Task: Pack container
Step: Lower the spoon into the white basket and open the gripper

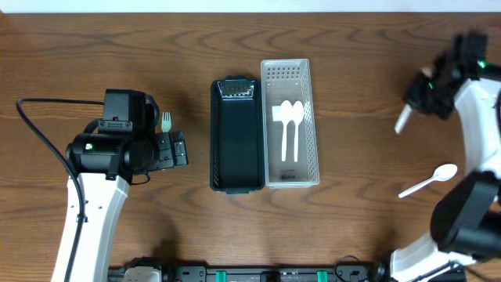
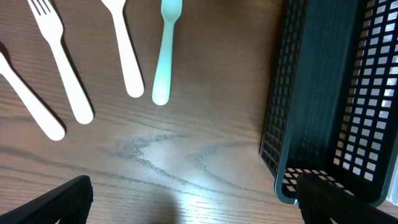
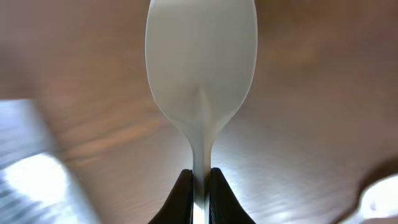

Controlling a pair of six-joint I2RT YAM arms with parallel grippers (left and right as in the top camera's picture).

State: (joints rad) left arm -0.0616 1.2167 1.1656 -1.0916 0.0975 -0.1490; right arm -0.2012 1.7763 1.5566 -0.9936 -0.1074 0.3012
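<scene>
Overhead: white basket (image 1: 286, 72) sits mid-table, its long side touching the black basket (image 1: 236, 141) on its left. Two white spoons (image 1: 286, 113) lie inside the white one, side by side, bowls toward the far end. Black basket looks empty: nothing shows on its floor in the overhead or the left wrist view. By my reading the spoon side is partly packed and the dark side not begun. Right gripper (image 3: 200, 183) is clamped on a third spoon (image 3: 200, 56), pinching the neck just below the bowl. Overhead puts it well to the right of the baskets, with the handle pointing down-left. Blur there, so exact pose and height are unclear. One loose spoon (image 1: 429, 182) lies on the wood near the right arm's base, well apart from the baskets. Left gripper (image 2: 193, 193) hangs with jaws wide apart, holding nothing, just left of the black basket. Near it on the table are four utensils: a white fork (image 2: 59, 62), two more white handles (image 2: 124, 56) and one pale teal handle (image 2: 163, 62). Heads of those three are out of frame, so I cannot say whether they are forks. Judgement: two pieces in, at least six to go, namely the third spoon, the loose spoon, then the left-hand group, likely bound for the black basket.
</scene>
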